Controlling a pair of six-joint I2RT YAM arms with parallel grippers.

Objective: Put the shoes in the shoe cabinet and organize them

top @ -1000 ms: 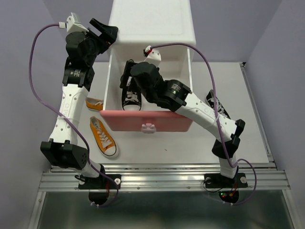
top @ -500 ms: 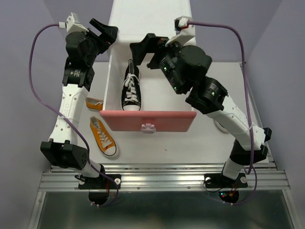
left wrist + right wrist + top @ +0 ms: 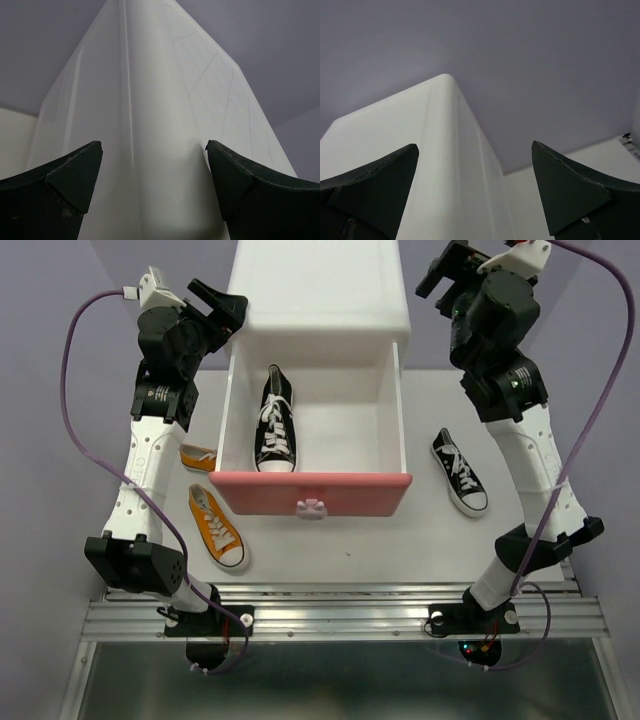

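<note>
Shoe cabinet [image 3: 318, 290] at far centre of tabletop [image 3: 350, 545]; upper drawer [image 3: 310, 490] pulled out toward near edge. Black sneaker [image 3: 276, 425] lies in left half of drawer. Second black sneaker [image 3: 459, 470] on tabletop, right of drawer. Orange sneaker [image 3: 215, 525] near left of drawer front. Second orange sneaker [image 3: 198, 457] just beyond, partly hidden by drawer. Left gripper [image 3: 225, 305] spread wide at cabinet's near-left corner, not clamped. Right gripper [image 3: 440, 275] spread wide, empty, beside far-right corner.

White table [image 3: 350, 540], lavender walls [image 3: 30, 440] (plain), metal rail [image 3: 340, 618] at near edge
</note>
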